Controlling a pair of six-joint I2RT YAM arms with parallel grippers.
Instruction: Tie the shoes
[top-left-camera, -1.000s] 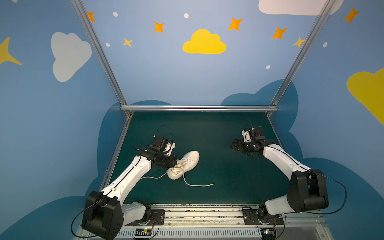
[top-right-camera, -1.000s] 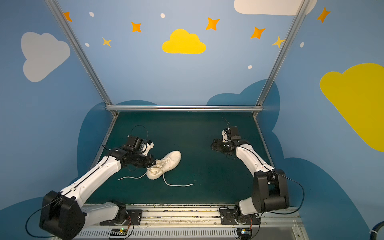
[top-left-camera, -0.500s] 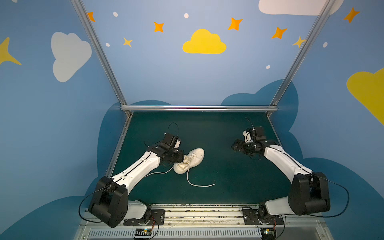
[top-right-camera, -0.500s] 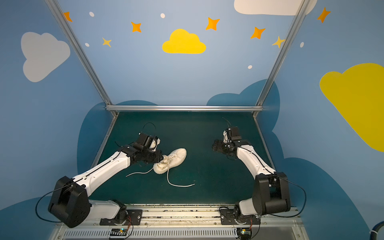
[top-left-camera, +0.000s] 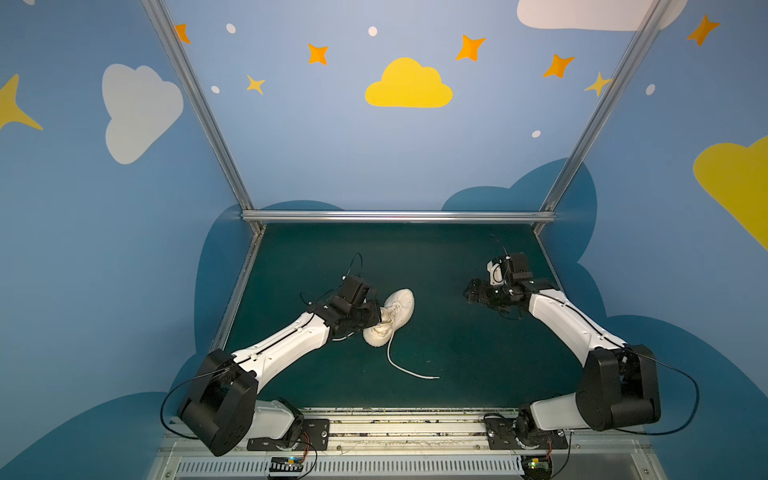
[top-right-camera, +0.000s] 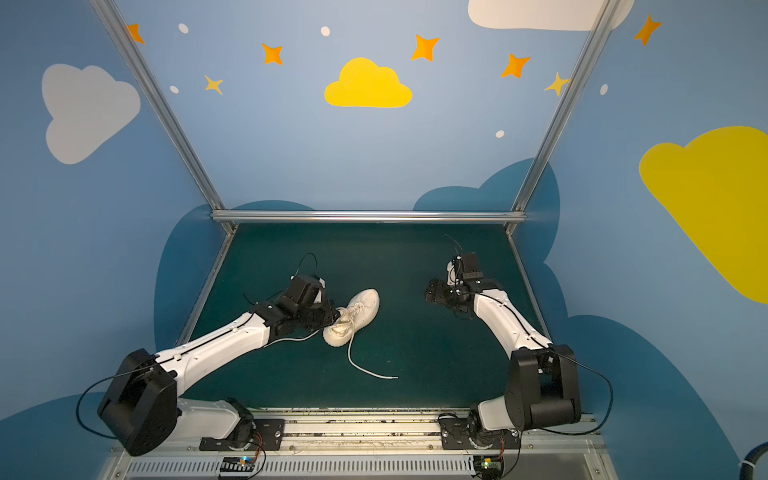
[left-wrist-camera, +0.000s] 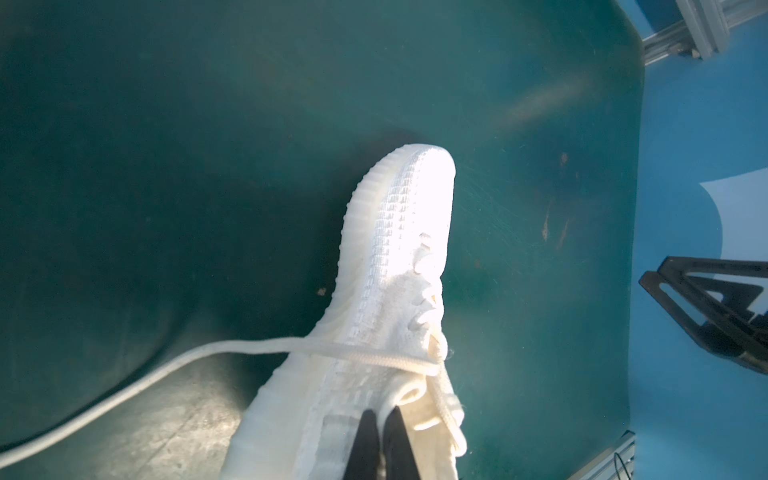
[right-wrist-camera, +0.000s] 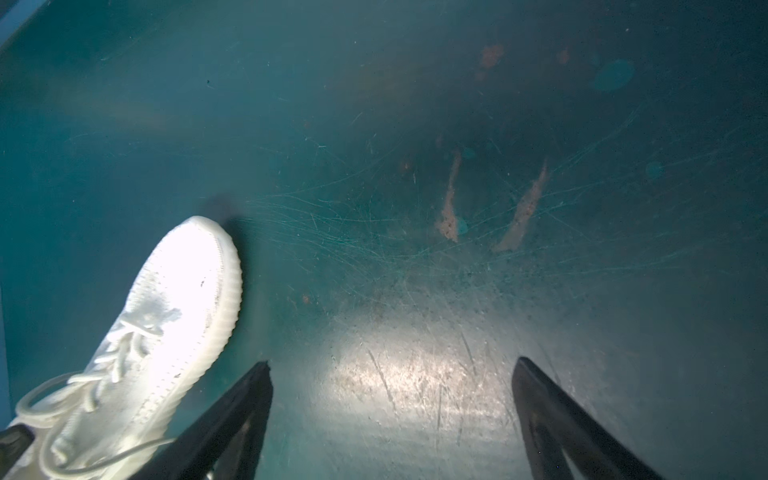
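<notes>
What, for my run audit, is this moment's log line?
left gripper: shut on shoe | right gripper: open, empty | laces: untied

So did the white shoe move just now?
Yes. The sneaker has slid rightward and a little toward the back, away from the left side rail, with the left gripper pinching its collar.

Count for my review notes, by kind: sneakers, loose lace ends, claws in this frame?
sneaker: 1
loose lace ends: 2, front lace end, side lace end
claws: 2, left claw, right claw
Total: 5
</notes>
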